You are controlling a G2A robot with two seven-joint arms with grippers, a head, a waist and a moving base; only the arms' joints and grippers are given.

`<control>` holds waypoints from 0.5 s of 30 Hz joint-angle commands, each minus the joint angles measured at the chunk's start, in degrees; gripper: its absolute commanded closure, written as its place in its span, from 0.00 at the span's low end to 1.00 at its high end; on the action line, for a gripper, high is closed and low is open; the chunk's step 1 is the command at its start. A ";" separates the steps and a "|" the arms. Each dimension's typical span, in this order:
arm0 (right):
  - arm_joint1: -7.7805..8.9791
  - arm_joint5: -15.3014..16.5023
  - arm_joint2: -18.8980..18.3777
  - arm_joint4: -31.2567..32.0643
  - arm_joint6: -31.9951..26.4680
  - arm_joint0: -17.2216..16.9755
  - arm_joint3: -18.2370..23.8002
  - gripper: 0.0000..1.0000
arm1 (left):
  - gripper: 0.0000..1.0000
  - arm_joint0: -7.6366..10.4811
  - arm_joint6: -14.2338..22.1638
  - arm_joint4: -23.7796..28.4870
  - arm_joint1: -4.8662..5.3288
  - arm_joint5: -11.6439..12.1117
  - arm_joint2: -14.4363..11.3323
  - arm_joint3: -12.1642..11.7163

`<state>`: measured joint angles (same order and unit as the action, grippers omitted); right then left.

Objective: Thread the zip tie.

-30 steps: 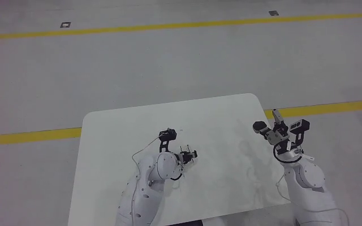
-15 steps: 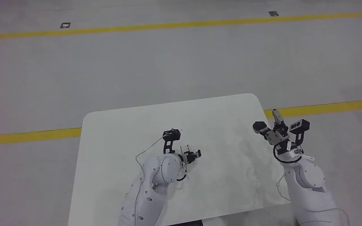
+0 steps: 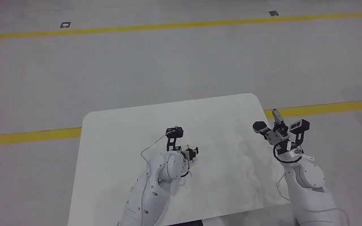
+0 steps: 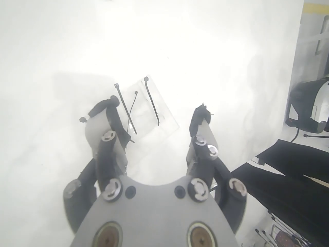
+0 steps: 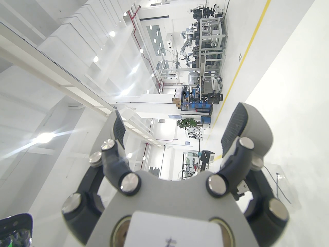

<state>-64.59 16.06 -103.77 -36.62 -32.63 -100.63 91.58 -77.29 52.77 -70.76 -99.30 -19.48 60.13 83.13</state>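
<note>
**Markings.** A white rectangular label (image 5: 174, 228) is being carried on the base of the right gripper (image 5: 180, 119). A dark mark on it is being cut off at the frame edge and cannot be read.

**Left end effector.** The left gripper (image 4: 157, 106) is being held low over the white rounded-corner table (image 3: 113, 147), near the table's middle in the top view. Its two black-tipped fingers (image 4: 113, 114) are being kept wide apart, and nothing is being gripped between them.

**Task items.** Three black plastic zip ties (image 4: 151, 101) are being shown lying side by side on a clear rectangular plastic tray (image 4: 164, 119). The tray is resting flat on the table, just ahead of the left gripper's fingertips. The lower end of the thinnest tie is being overlapped by one finger in the left wrist view; whether it is being touched cannot be told. A small black piece (image 4: 82, 119) is being shown just beside that finger, and what it is cannot be told.

**Right end effector.** The right gripper is being held raised at the table's right edge, well apart from the tray, and is being pointed out into the room. Its ribbed grey pads (image 5: 232, 127) are being kept wide apart, with nothing between them.
</note>
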 commanded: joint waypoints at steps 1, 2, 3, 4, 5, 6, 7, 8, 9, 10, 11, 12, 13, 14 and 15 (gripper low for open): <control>0.00 0.00 0.00 0.00 0.00 0.00 0.00 0.00 | 0.54 0.32 0.18 -0.16 -0.13 0.00 0.08 -0.70; 0.00 0.00 0.00 0.00 0.00 0.00 0.00 0.00 | 0.53 0.69 0.57 -0.64 -0.21 0.00 0.14 -1.28; 0.00 0.00 0.00 0.00 0.00 0.00 0.00 0.00 | 0.53 1.10 0.93 -1.09 -0.40 0.00 0.18 -1.77; 0.00 0.00 0.00 0.00 0.00 0.00 0.00 0.00 | 0.53 1.37 0.87 -1.63 -0.62 0.00 0.45 -2.15; 0.00 0.00 0.00 0.00 0.00 0.00 0.00 0.00 | 0.53 1.45 0.83 -2.13 -0.73 0.00 0.74 -2.45; 0.00 0.00 0.00 0.00 0.00 0.00 0.00 0.00 | 0.53 1.54 0.80 -2.64 -0.83 0.00 0.92 -2.62; 0.00 0.00 0.00 0.00 0.00 0.00 0.00 0.00 | 0.54 1.60 0.66 -3.16 -0.91 0.00 1.07 -2.75; 0.00 0.00 0.00 0.00 0.00 0.00 0.00 0.00 | 0.55 1.66 0.59 -3.74 -1.00 0.00 1.25 -2.97; 0.00 0.00 0.00 0.00 0.00 0.00 0.00 0.00 | 0.56 1.74 0.74 -3.86 -1.06 0.00 1.28 -3.15; 0.00 0.00 0.00 0.00 0.00 0.00 0.00 0.00 | 0.57 1.84 0.85 -4.03 -1.12 0.00 1.35 -3.33; 0.00 0.00 0.00 0.00 0.00 0.00 0.00 0.00 | 0.58 1.94 0.76 -5.08 -1.19 0.00 1.49 -3.61; 0.00 0.00 0.00 0.00 0.00 0.00 0.00 0.00 | 0.59 2.00 0.95 -5.31 -1.26 0.00 1.51 -3.76; 0.00 0.00 0.00 0.00 0.00 0.00 0.00 0.00 | 0.60 2.10 1.22 -5.44 -1.31 0.00 1.53 -3.89; 0.00 0.00 0.00 0.00 0.00 0.00 0.00 0.00 | 0.62 2.15 1.44 -5.61 -1.35 0.00 1.55 -3.92; 0.00 0.00 0.00 0.00 0.00 0.00 0.00 0.00 | 0.62 2.15 2.02 -5.54 -1.37 0.00 1.40 -3.73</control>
<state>-64.59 16.06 -103.77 -36.62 -32.63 -100.63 91.58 -75.14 54.30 -76.37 -100.66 -19.48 61.66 79.25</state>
